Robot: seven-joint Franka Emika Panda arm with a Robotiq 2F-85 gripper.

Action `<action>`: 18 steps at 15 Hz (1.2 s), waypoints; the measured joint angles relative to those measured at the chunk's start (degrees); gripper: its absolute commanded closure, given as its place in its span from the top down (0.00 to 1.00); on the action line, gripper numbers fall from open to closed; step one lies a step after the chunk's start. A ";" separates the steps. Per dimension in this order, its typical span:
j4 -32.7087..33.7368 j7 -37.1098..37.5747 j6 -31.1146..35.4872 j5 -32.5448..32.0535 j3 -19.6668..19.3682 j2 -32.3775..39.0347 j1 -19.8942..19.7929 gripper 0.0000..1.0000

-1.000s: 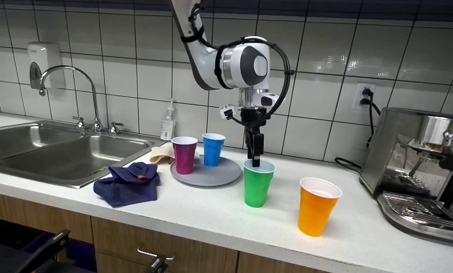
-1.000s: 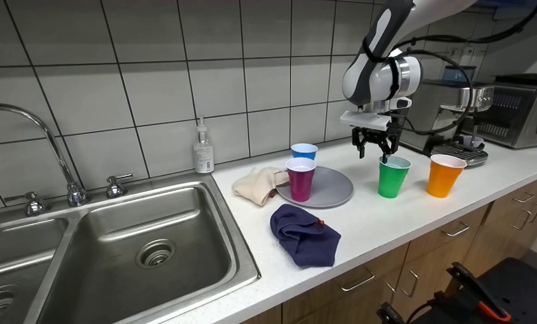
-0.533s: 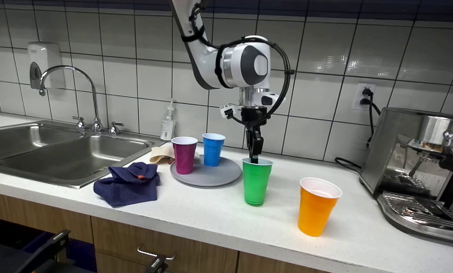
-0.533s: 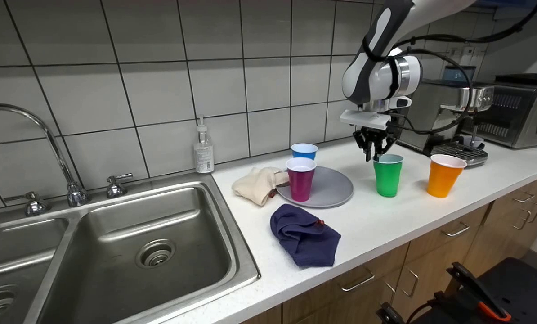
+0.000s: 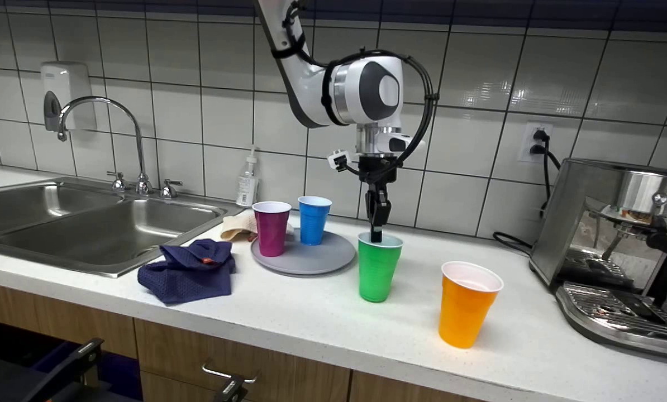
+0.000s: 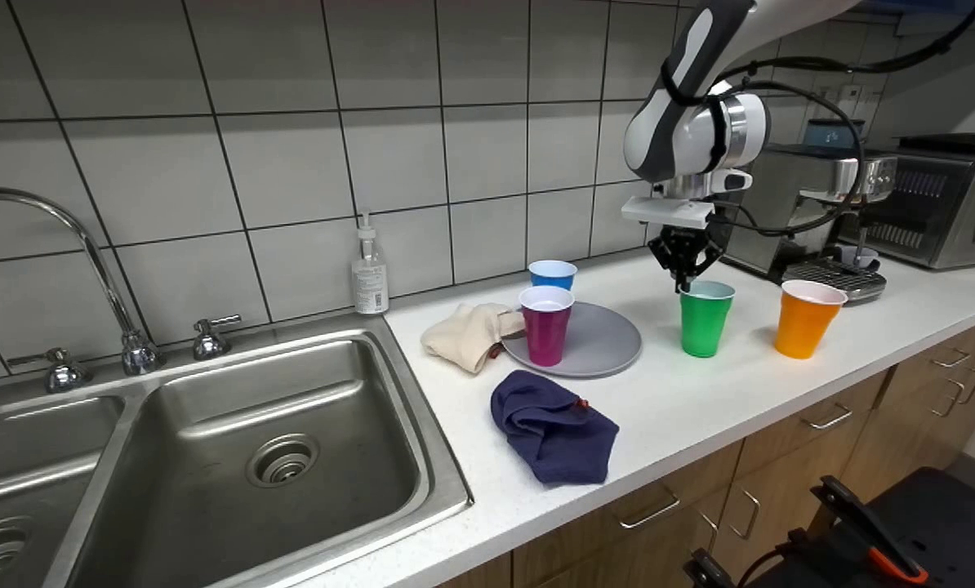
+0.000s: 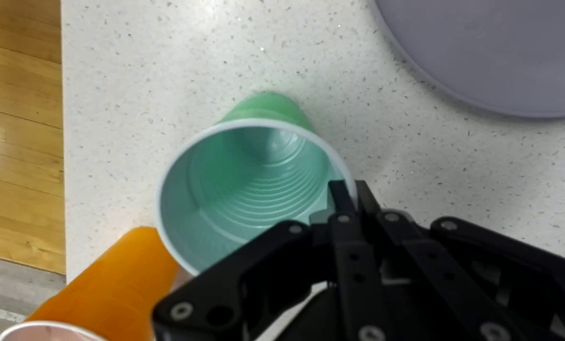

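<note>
My pincer [image 7: 353,191] pinches the green cup [image 5: 377,273] by its rim, its ribbed inside showing; the gray plate [image 5: 312,259] carries a purple cup [image 5: 271,233] and a blue cup [image 5: 313,224].

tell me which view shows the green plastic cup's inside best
The wrist view: it looks down into the green plastic cup, right to the bottom. Both exterior views show mainly its outside and little within.
</note>
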 measured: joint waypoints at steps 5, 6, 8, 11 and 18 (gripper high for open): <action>0.37 0.00 -1.68 0.00 0.00 -0.16 0.08 0.01; 0.37 0.00 -2.00 0.00 0.01 -0.27 0.16 0.01; 0.38 0.00 -2.51 0.00 0.22 -0.61 0.33 0.01; 0.48 0.00 -3.61 0.05 0.91 -1.60 0.59 0.01; 2.18 1.15 -7.42 0.05 2.24 -4.16 2.40 0.01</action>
